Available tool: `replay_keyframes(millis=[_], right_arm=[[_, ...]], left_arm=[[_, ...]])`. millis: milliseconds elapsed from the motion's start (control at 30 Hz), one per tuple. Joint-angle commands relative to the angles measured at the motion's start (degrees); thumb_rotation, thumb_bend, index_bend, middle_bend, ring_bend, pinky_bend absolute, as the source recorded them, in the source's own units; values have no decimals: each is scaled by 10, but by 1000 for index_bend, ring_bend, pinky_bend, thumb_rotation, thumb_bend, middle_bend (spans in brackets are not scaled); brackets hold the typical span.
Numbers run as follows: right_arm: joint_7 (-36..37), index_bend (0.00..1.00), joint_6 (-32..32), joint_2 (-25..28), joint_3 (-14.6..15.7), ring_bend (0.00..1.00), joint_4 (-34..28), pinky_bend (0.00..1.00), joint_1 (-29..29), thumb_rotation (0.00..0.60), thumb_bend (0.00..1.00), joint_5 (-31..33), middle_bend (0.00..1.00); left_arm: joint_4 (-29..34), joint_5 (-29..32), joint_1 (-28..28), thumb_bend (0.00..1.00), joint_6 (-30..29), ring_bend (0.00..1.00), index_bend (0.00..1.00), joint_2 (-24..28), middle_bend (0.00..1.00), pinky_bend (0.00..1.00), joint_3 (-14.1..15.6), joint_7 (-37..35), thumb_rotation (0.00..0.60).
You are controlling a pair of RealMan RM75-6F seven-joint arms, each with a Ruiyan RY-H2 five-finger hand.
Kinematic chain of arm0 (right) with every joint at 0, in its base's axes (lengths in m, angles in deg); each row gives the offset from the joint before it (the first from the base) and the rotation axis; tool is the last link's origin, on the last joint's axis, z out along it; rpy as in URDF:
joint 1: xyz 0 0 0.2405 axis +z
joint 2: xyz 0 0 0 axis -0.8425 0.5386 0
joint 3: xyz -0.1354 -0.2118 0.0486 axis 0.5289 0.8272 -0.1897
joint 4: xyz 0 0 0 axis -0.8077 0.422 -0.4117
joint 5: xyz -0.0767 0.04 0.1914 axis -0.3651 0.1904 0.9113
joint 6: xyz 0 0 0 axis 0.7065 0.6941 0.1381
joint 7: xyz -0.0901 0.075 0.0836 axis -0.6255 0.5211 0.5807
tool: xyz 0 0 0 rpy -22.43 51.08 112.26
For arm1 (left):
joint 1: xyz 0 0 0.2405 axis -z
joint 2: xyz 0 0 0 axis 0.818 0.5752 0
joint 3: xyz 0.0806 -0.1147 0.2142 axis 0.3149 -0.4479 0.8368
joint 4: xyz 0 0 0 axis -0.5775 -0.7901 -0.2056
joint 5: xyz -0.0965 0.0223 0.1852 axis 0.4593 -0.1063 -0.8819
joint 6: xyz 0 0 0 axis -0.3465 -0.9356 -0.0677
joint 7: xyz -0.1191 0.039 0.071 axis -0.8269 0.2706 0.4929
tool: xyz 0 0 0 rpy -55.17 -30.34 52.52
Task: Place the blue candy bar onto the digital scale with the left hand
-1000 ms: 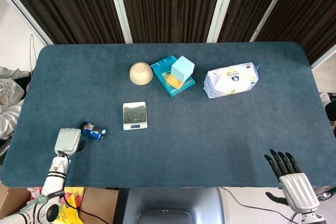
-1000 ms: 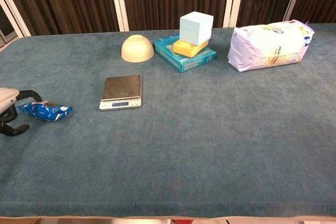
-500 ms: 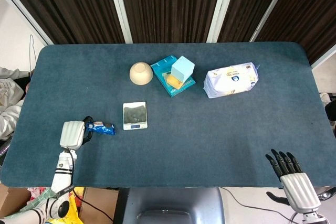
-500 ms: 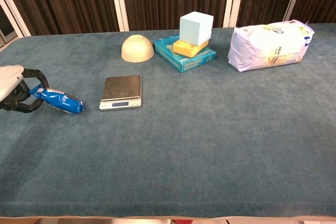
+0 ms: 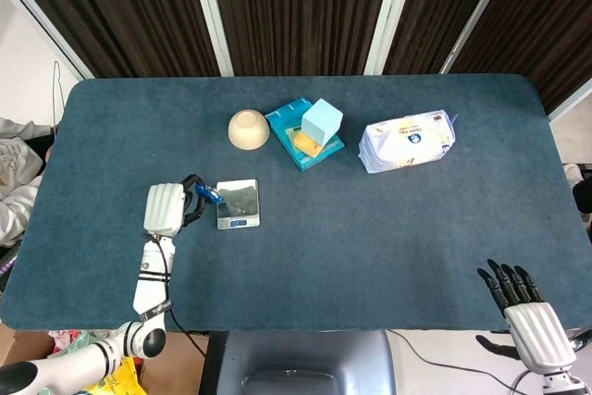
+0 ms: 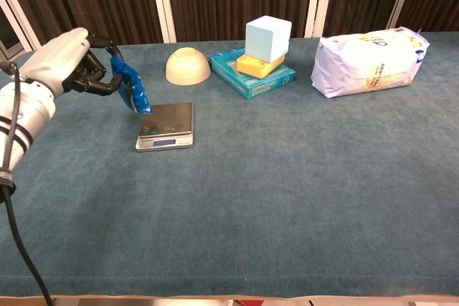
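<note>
Left hand (image 6: 68, 62) holds blue candy bar (image 6: 133, 89) (dangling) beside digital scale (image 6: 166, 125).

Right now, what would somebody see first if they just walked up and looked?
Probably the left hand, lifted above the table's left side and holding the blue candy bar, which dangles beside the digital scale. Next, the pale blue cube stacked on a yellow block and teal box at the back, with a white bag to its right.
</note>
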Motion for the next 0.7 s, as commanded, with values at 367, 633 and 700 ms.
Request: replay_keyframes(millis=[367,633,700], right_arm=[[11,0,8,6,-3,0,-1,0,5,544,127,9,0],[12,0,10,8,-4,0,-2,0,6,545,128,9,0],[11,0,10,7,-3,0,-2,0,6,544,127,8,0]], left_arm=[[-61,18,52,428,15,1000,783,-65,1000,1000,-10,43,600],[-93,30,62,403,23,1000,673,-78,1000,1000,-9,54,600],[-95,34,60,402,26,1000,670,-77,1000,1000,-5,60,600]])
